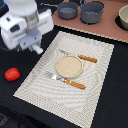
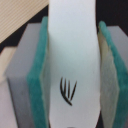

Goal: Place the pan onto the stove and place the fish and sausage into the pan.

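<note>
Exterior view, left to right: the white arm body with its gripper (image 1: 36,49) sits at upper left, blurred, over the black table (image 1: 112,95) just off the placemat's corner. Below it, near the exterior view's left edge, the red-orange tomato (image 1: 12,74) lies alone on the black top, well apart from the cookware. Centre: pale striped placemat (image 1: 45,90) w/ a round tan plate (image 1: 68,66) on it; a wooden-handled fork (image 1: 66,81) lies on the plate's near side, a wooden-handled knife (image 1: 80,57) on its far side. Along the far edge, the pinkish-brown stove (image 1: 107,27) carries the blue-grey pan (image 1: 67,10), then a larger grey pot (image 1: 92,11) just beside it; another round vessel (image 1: 123,19) is cut off at the right edge, type unclear.

Wrist view: the fish (image 2: 71,60), flat and white w/ a small black fin mark, fills the frame between the two teal-padded fingers (image 2: 37,80). Both pads press its sides, so the claw is clamped on the fish. A bit of placemat shows at one corner.
</note>
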Available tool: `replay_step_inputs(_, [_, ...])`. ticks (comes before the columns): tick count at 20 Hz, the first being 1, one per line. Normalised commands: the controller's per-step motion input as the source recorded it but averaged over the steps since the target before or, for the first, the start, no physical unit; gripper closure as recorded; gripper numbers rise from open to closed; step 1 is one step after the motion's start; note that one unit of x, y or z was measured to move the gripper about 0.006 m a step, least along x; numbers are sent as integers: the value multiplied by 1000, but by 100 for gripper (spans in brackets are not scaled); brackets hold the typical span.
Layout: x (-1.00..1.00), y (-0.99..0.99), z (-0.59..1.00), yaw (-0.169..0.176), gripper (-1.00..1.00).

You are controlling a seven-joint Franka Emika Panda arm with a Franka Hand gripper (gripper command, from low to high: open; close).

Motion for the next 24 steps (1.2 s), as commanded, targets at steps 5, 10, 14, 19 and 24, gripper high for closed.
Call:
replay_step_inputs(5, [327,920,556,0,100])
replay_step_inputs(10, [333,905,375,0,100])
replay_step_inputs(14, [304,911,315,0,100])
replay_step_inputs(19, [261,924,235,0,100])
replay_step_inputs(24, [213,926,107,0,100])
